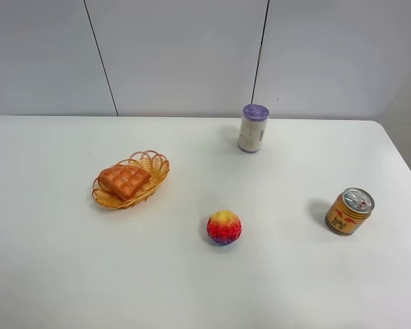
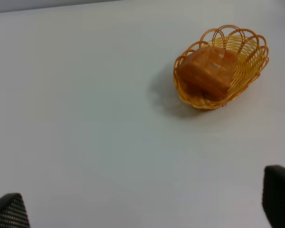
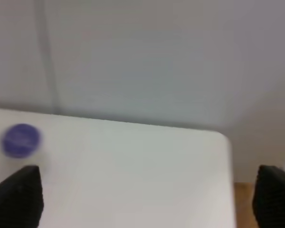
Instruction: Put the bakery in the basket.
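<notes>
The bakery, an orange-brown waffle wedge point(image 1: 124, 181), lies inside the golden wicker basket point(image 1: 155, 164) at the left of the white table. In the left wrist view the waffle point(image 2: 208, 70) rests in the basket point(image 2: 253, 51), well away from my left gripper point(image 2: 142, 209). Its two black fingertips point(image 2: 9, 211) stand wide apart and empty at the frame's lower corners. My right gripper point(image 3: 147, 197) is open and empty too, its fingertips point(image 3: 16, 194) far apart above the table's far right corner. Neither arm shows in the high view.
A red-yellow-purple textured ball point(image 1: 224, 227) sits in the middle of the table. A white can with a purple lid point(image 1: 253, 127) stands at the back; it also shows blurred in the right wrist view point(image 3: 20, 140). A gold drink can point(image 1: 349, 211) stands at the right.
</notes>
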